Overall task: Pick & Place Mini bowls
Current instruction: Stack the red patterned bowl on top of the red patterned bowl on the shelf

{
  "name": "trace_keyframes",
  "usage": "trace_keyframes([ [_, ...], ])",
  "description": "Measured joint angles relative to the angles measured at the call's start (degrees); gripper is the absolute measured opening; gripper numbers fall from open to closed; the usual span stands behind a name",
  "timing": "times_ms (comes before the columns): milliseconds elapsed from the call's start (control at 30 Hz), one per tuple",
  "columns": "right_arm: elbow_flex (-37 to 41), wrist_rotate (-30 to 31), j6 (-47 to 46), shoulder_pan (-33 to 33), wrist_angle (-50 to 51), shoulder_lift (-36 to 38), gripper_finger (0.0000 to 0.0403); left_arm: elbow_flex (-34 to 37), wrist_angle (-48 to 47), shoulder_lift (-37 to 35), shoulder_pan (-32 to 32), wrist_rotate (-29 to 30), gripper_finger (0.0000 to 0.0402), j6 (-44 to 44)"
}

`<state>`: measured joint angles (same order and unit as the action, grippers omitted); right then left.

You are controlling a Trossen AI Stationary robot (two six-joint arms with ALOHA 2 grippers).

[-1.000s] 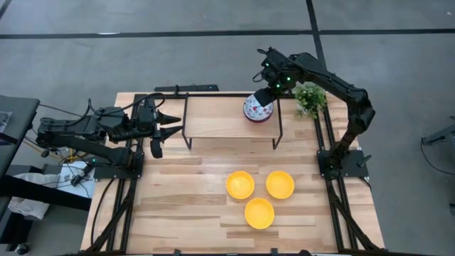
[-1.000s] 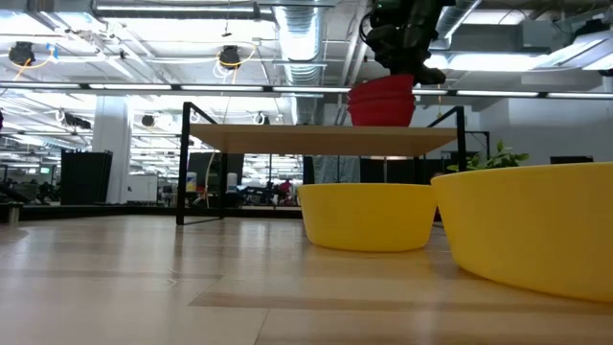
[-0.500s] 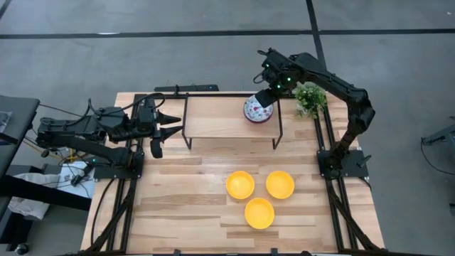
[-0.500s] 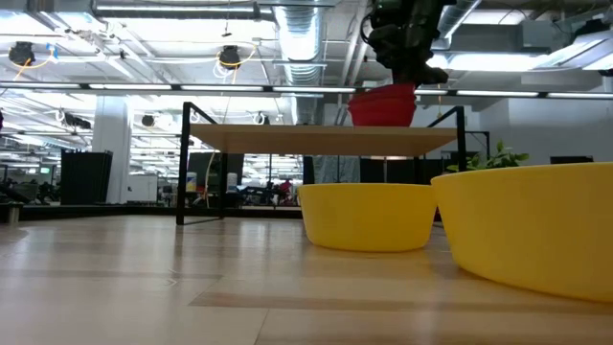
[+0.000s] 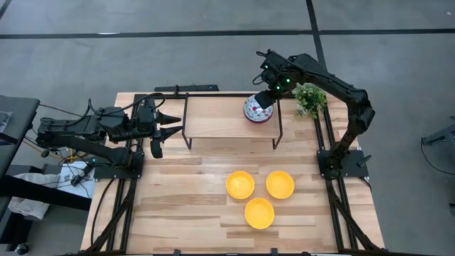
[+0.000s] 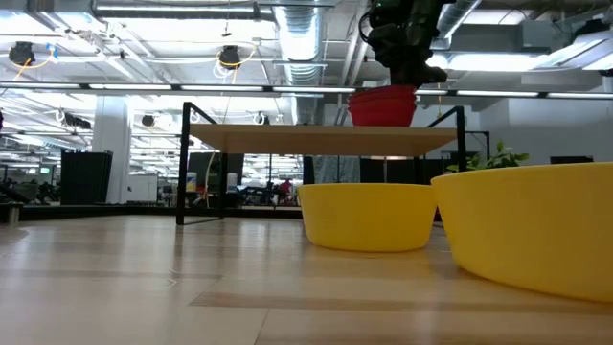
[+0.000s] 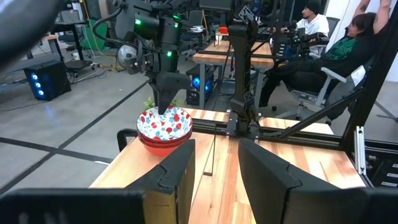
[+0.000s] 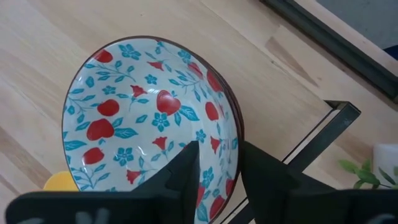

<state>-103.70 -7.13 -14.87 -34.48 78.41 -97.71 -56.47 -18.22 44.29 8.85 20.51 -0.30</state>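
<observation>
A: High view first. Your floral bowls (image 5: pixel 256 109) sit nested in one stack near the right end of the raised shelf (image 5: pixel 213 117), mouths straight up. They're round, so no long axis to call. The right gripper (image 5: pixel 266 99) hangs over the stack's rim on the plant side.

B: And the yellow ones?

A: Three yellow bowls (image 5: pixel 259 212) rest in a triangle on the table (image 5: pixel 178 206), well apart from the shelf, all open side up. The small green plant (image 5: pixel 309 98) stands just beside the shelf's right end. Your left gripper (image 5: pixel 170 124) waits at the shelf's left end, pointing toward it.

B: Low view?

A: The stack (image 6: pixel 383 105) shows red outsides atop the shelf, with the right gripper (image 6: pixel 410 77) coming down from above onto its rim. Two yellow bowls (image 6: pixel 369 216) fill the foreground and hide part of the shelf legs.

B: Left wrist?

A: Your left fingers (image 7: pixel 180 174) stand apart with nothing between them. Farther off, the stack (image 7: pixel 165 127) sits upright, white inside with red and blue flowers, red outside. People sit in chairs beyond the table.

B: Right wrist?

A: The top bowl (image 8: pixel 149 124) fills the view. The right fingers (image 8: pixel 186 168) straddle its rim, slightly apart. Whether they are pinching the rim you cannot tell.
</observation>
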Motion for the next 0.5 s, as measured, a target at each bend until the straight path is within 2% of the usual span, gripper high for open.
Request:
trace_keyframes([
  [500,0.0,1.2,0.5,0.0,1.0,0.0,0.0163,0.0,-0.2,0.0,0.0,0.0,0.0121,-0.2],
])
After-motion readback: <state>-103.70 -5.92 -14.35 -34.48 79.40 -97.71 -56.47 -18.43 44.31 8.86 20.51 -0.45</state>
